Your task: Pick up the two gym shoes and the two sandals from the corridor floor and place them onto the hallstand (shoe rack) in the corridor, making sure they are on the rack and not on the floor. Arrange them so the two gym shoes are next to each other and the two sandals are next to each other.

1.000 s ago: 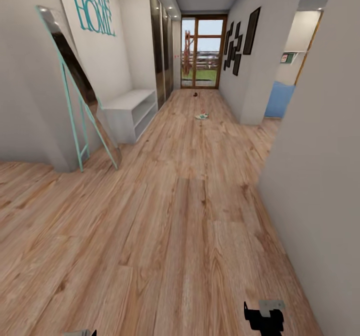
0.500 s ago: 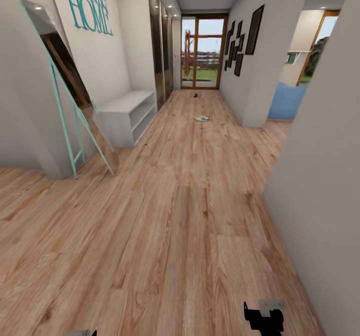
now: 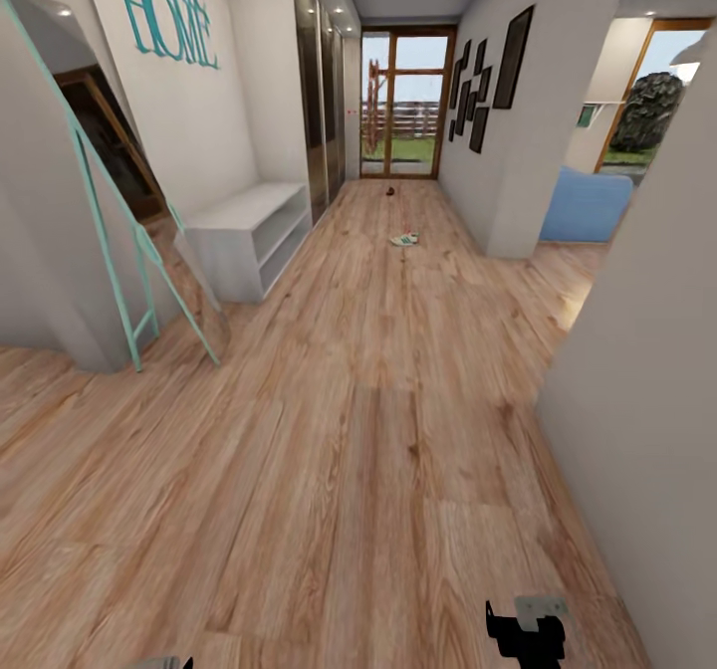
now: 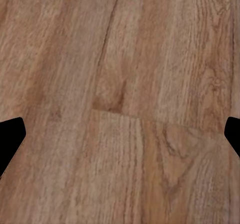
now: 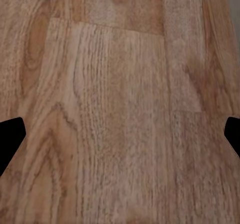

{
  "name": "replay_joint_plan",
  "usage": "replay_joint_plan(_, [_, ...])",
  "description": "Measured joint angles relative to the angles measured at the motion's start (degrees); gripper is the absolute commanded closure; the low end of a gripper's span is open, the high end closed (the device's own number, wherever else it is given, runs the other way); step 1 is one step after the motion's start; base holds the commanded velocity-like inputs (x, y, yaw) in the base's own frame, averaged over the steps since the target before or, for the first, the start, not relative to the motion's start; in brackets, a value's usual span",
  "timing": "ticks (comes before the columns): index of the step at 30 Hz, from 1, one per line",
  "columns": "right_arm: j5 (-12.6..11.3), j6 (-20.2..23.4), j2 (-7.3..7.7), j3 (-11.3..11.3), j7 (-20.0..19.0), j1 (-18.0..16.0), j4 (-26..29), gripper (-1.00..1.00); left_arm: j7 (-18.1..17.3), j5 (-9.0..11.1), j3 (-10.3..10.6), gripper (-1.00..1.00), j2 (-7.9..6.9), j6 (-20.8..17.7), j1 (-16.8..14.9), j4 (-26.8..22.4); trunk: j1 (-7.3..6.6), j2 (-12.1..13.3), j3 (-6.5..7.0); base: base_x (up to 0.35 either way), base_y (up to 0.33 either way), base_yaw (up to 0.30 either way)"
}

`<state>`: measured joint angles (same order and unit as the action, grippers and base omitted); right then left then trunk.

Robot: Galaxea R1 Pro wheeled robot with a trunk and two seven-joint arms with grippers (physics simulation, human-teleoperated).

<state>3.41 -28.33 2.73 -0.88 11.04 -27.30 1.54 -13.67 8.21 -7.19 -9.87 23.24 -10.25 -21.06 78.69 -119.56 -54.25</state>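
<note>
the robot stood in the corridor with the corridor floor stretching ahead, nothing yet collected. a white gym shoe with a green stripe lay on the boards well down the corridor, near the middle of its width; whether its mate lay with it could not be told at that range. a small dark object, judged to be a sandal, lay farther on, near the glazed door at the corridor's far end; too small to confirm. the grey two-tier bench stood against the wall on the robot's left, beside a leaning mirror; no upper shelves were visible on it, so its identity as the hallstand remained doubtful. the left gripper looked straight down at bare planks, its jaws spread wide and empty; the right gripper was likewise spread apart and empty. handling judgement: the shoe should be light, with a soft upper and a stiffer sole, unlikely to be fragile; the firmest hold is probably across the sides at mid-length or on the heel collar. the sandal's leather may be smooth, so a grip over the strap or across the wedge sole seems safer.
</note>
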Motion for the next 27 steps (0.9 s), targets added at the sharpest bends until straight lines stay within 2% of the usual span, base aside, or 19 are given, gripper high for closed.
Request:
replay_joint_plan(13, [0.0,0.02,0.07,0.0,0.0,0.0,-0.05,-1.0,0.01,-0.39,-0.01,-1.0,0.01,-0.03,0.0,0.02,0.0,0.0,0.0,0.338,0.0,0.0])
replay_joint_plan(16, [0.04,0.0,-0.48,0.0,0.13,0.01,0.0,-1.0,0.01,-0.55,0.08,-1.0,0.02,0.13,0.09,0.15,0.02,-0.01,-0.01,0.0,0.0,0.0])
replay_joint_plan(27, [0.0,-0.06,-0.32,0.01,0.12,0.34,0.0,-1.0,-0.01,-0.56,0.4,-1.0,-0.04,0.14,0.09,0.12,0.04,0.0,0.0,0.0,0.0,0.0])
